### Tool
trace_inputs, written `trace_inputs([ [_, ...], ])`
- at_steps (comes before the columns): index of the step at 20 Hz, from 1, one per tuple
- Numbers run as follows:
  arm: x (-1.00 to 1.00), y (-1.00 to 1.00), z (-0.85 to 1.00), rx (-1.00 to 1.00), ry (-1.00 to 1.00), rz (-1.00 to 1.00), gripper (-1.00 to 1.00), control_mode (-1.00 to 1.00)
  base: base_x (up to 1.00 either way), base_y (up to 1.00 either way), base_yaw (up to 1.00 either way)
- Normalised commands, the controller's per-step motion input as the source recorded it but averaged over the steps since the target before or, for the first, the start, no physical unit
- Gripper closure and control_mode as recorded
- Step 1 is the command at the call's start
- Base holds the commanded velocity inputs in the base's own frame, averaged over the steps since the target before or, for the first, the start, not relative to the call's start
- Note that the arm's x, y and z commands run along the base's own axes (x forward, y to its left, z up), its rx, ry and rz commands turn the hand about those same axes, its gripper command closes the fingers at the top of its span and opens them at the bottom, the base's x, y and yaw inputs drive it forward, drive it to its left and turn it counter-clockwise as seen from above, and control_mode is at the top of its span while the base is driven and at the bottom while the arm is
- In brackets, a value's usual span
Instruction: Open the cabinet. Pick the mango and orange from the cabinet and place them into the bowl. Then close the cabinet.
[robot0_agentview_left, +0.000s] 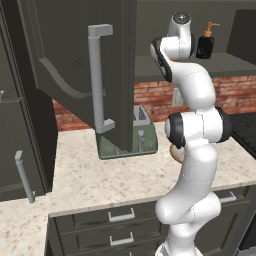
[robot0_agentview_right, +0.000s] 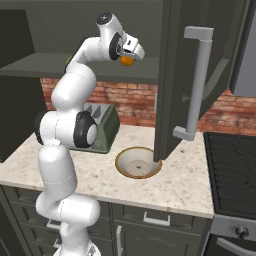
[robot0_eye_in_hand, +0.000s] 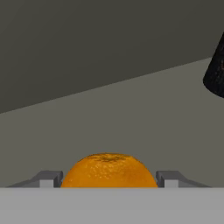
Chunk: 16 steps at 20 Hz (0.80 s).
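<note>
A speckled beige counter (robot0_agentview_right: 185, 182) runs below a red brick wall (robot0_agentview_right: 125, 102), with dark drawer fronts (robot0_agentview_left: 122, 220) beneath it and a black stove top (robot0_agentview_right: 232, 150) at the right. Above, the dark grey cabinet (robot0_agentview_right: 75, 30) stands with both doors swung out; the right door (robot0_agentview_right: 175, 75) with its long silver handle (robot0_agentview_right: 196, 82) hangs over the counter in the right base view, and the left door (robot0_agentview_left: 80, 55) with its handle (robot0_agentview_left: 97, 80) fills the upper left of the left base view. A green toaster (robot0_agentview_right: 102, 132) sits against the brick wall. Just in front of it and to the right, the bowl (robot0_agentview_right: 138, 162) rests on the counter, with nothing in it.

The white arm reaches up into the cabinet. Its gripper (robot0_agentview_right: 129, 60) is at shelf height, and the orange (robot0_eye_in_hand: 108, 171) sits between the two fingers, which stand at either side of the fruit; in the right base view the orange (robot0_agentview_right: 127, 61) shows just under the hand. Whether the fingers press on it or only flank it cannot be told. A dark soap bottle (robot0_agentview_left: 206, 42) with an orange pump stands on the shelf (robot0_agentview_left: 235, 62) beside the arm. A small green-yellow edge behind the arm's upper link may be the mango (robot0_agentview_right: 67, 61), too hidden to be sure.
</note>
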Motion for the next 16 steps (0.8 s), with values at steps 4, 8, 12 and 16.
trace_inputs([
  [4,-0.22,-0.11,-0.27,0.00,-0.13,-0.01,1.00,-1.00,0.00,0.00,0.00],
  [8,-0.37,-0.08,-0.22,0.00,-0.17,0.00,1.00,-1.00,0.00,0.00,0.00],
  [12,-0.42,-0.04,-0.07,0.00,-0.20,0.00,1.00,-1.00,0.00,0.00,0.00],
  [16,-0.37,0.00,0.00,-0.01,-0.18,0.00,1.00,-1.00,0.00,0.00,0.00],
])
